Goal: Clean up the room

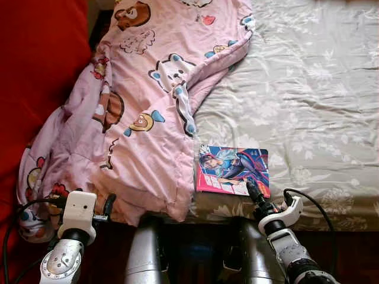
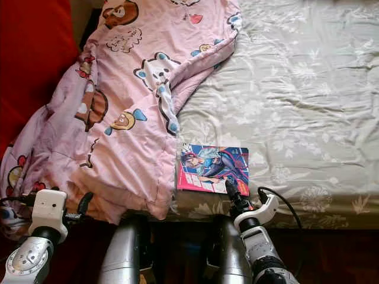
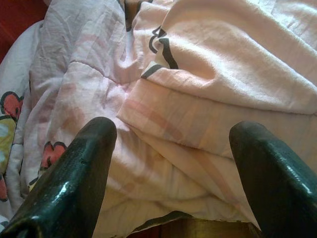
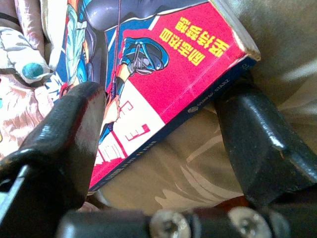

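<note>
Book at the near bed edge, its lower corner between the spread jaws of the right gripper, one finger over the cover, the other beside the spine; pink blanket folds just ahead of the left gripper, jaws wide apart, touching nothing.

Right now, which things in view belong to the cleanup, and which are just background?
In play:
comic book, right gripper at its near edge
pink cartoon blanket, left gripper open before it

Background:
floral bedsheet
red surface on the left
</note>
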You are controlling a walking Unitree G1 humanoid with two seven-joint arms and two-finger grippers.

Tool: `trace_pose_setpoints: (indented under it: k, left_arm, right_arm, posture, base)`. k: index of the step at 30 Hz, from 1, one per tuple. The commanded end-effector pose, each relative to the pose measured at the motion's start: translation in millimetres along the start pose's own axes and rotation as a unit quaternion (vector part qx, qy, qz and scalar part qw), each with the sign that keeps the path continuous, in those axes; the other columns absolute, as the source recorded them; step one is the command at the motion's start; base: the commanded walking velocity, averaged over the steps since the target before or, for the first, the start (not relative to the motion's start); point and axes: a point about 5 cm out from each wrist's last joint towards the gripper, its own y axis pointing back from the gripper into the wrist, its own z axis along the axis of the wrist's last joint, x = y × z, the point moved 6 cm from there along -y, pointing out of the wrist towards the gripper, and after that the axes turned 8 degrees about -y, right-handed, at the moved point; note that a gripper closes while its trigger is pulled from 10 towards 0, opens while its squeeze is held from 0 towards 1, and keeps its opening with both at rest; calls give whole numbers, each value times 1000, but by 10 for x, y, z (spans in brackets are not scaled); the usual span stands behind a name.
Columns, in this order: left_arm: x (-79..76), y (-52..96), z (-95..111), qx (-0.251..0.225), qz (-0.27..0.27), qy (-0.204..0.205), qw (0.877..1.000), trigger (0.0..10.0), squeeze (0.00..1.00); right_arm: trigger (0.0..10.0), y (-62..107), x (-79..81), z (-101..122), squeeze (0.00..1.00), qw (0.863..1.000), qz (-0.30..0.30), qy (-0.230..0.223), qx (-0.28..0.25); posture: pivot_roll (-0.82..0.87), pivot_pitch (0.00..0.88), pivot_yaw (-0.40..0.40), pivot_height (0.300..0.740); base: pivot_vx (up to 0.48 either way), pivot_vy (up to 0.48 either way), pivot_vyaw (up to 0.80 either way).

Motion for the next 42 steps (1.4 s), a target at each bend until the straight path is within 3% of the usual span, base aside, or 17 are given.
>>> trace_pose_setpoints:
  k: [1,6,11,19,20,21,22,42]
  left_arm:
    - [-20,33,-89,14,-4,-9,1000,10000,0]
    - [-33,23,-83,12,-6,-11,1000,10000,0]
    - [-44,21,-82,11,-7,-11,1000,10000,0]
    - [-63,24,-93,12,-10,-11,1000,10000,0]
    - [-67,25,-94,12,-10,-12,1000,10000,0]
    - [-71,26,-97,12,-11,-12,1000,10000,0]
    - [-74,27,-99,12,-12,-12,1000,10000,0]
    - [-112,62,-127,14,-23,-13,1000,10000,0]
  right_arm:
    - [10000,-12,25,-161,0,1000,8,-10,24]
    - [10000,-25,53,-138,0,1000,15,-18,16]
    - [10000,-67,193,-121,0,998,54,-37,10]
    - [10000,-70,211,-150,0,997,60,-35,16]
    - [4980,-62,194,-159,0,998,57,-35,17]
    - [1529,-50,174,-167,0,998,54,-36,18]
    - [0,-47,167,-168,0,998,53,-37,18]
    - [0,-11,118,-152,0,998,49,-36,16]
  posture:
    - [256,322,60,583]
    - [259,325,57,583]
    - [258,320,54,583]
    - [255,319,51,583]
    - [255,319,51,583]
    - [255,319,51,583]
    - [255,319,51,583]
    - [257,326,57,583]
  base:
    - [0,0,0]
    - [0,0,0]
    - [0,0,0]
    - [0,0,0]
    - [0,0,0]
    - [0,0,0]
    - [0,0,0]
    - [0,0,0]
